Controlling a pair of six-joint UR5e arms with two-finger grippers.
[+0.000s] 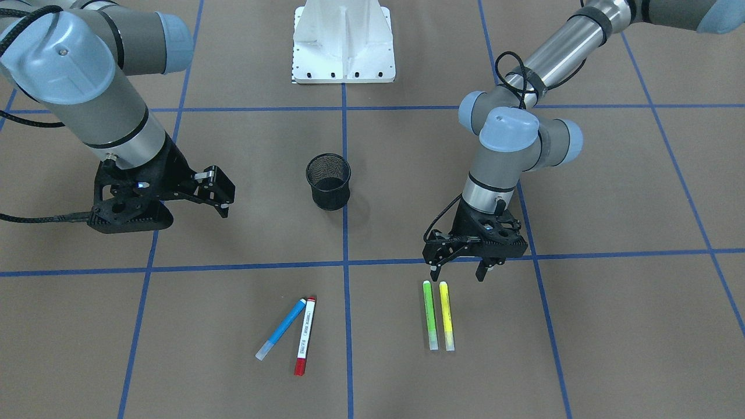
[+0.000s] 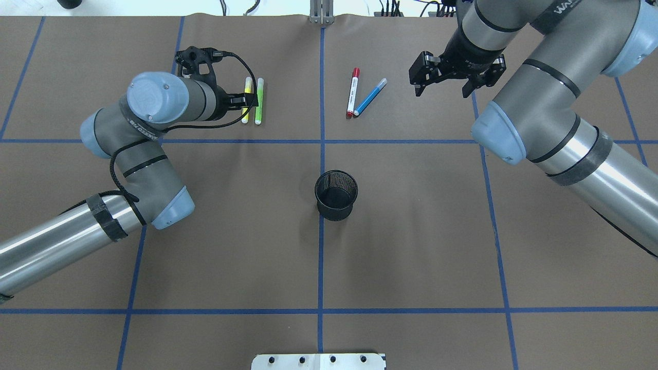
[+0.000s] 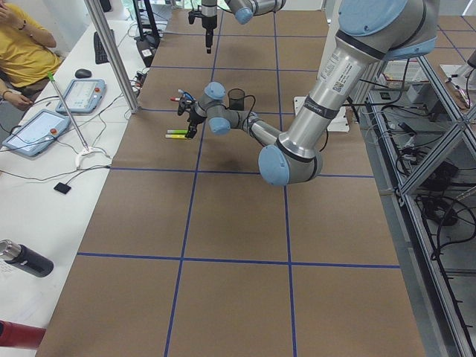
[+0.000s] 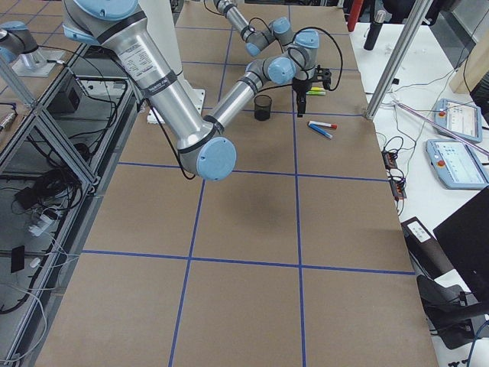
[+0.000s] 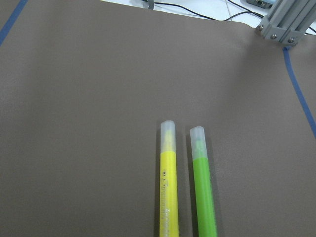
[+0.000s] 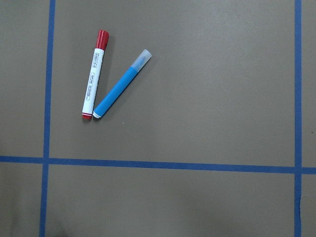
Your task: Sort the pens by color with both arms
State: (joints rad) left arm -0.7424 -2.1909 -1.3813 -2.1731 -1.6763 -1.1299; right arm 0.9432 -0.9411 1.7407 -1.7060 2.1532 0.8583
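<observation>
Four pens lie flat on the brown table. The green pen (image 1: 429, 314) and the yellow pen (image 1: 446, 314) are side by side and parallel, also seen in the left wrist view as green (image 5: 203, 192) and yellow (image 5: 168, 187). The blue pen (image 1: 281, 328) and the red-ended white pen (image 1: 305, 335) form a V with their ends touching, as the right wrist view shows for the blue (image 6: 121, 85) and red (image 6: 95, 74). My left gripper (image 1: 458, 272) hovers open just behind the green-yellow pair, holding nothing. Off to the side of the blue-red pair, my right gripper (image 2: 442, 87) hangs open and empty.
A black mesh cup (image 2: 335, 194) stands upright at the table's middle, on the blue centre line. The white base pedestal (image 1: 343, 41) is at the robot's edge. Blue tape lines grid the table. A seated person (image 3: 22, 44) and tablets (image 3: 30, 130) are beyond the far side.
</observation>
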